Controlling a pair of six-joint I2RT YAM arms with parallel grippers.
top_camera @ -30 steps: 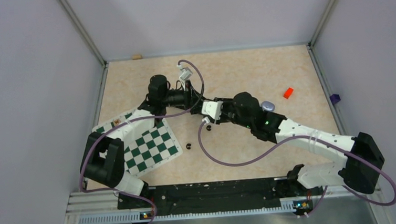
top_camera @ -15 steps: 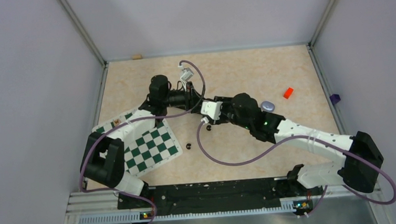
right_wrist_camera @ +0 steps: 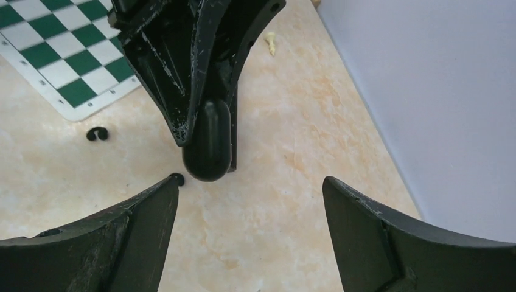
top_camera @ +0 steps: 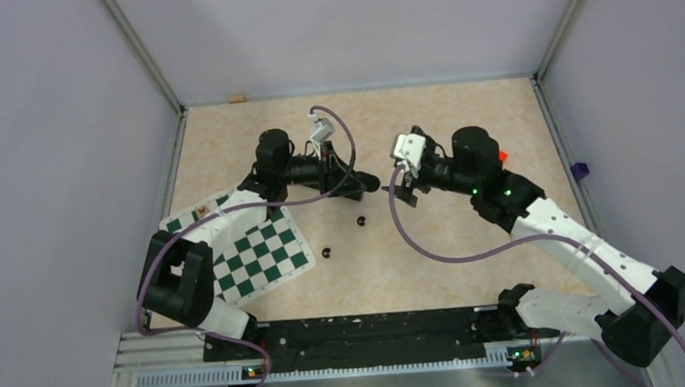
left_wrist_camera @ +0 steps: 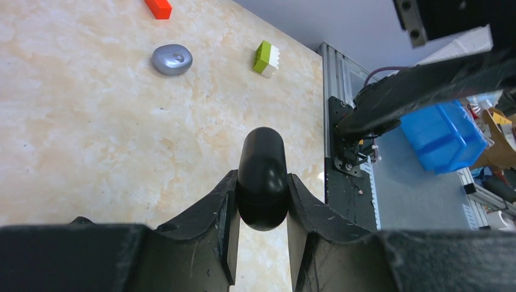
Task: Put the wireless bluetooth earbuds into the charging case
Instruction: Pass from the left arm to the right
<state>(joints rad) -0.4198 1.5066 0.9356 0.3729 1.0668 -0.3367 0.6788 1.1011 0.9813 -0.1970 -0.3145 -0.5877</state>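
Note:
My left gripper (left_wrist_camera: pixel 261 180) is shut on a closed black pill-shaped charging case (left_wrist_camera: pixel 263 155) and holds it well above the table; it also shows in the top view (top_camera: pixel 365 181). My right gripper (right_wrist_camera: pixel 251 182) is open and empty, facing the case (right_wrist_camera: pixel 208 146) from a short way off, and shows in the top view (top_camera: pixel 400 189). Two black earbuds lie on the table: one (top_camera: pixel 360 220) just below the grippers, half hidden by my right finger in the right wrist view (right_wrist_camera: pixel 177 179), and one (top_camera: pixel 326 251) near the chessboard's corner (right_wrist_camera: pixel 97 133). No pale purple earbuds are in view.
A green and white chessboard (top_camera: pixel 261 249) lies under the left arm. A closed silver-grey case (left_wrist_camera: pixel 172 59), a red block (left_wrist_camera: pixel 158 7) and a green and white block (left_wrist_camera: pixel 266 58) lie to the right. A cream chess piece (right_wrist_camera: pixel 270 41) lies near the back wall.
My right arm has drawn back to the right, away from the left gripper, and now faces it with its jaws open. The left gripper still holds the black case in place.

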